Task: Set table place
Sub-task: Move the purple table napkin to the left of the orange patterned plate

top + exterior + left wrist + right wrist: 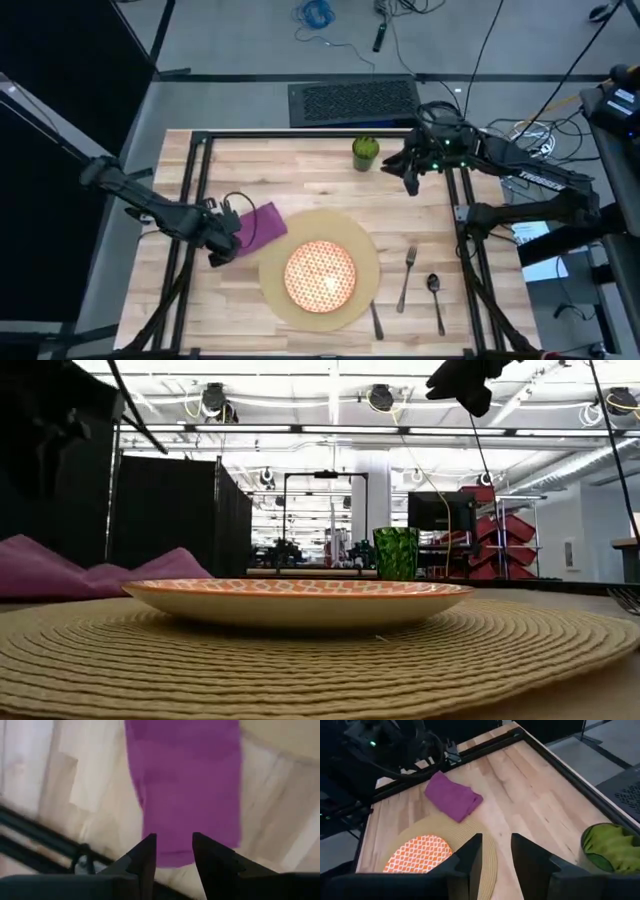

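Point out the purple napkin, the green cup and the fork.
napkin (262,225): high view, middle of the folded purple cloth.
cup (365,152): high view, its open top with green stuffing.
fork (406,277): high view, middle of the handle.

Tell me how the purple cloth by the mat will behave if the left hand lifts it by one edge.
The purple cloth looks folded and soft, rumpled in the low view, so it will probably droop and unfold rather than stay flat. It seems light, so the left hand beside it would likely drag it across the table if pushed.
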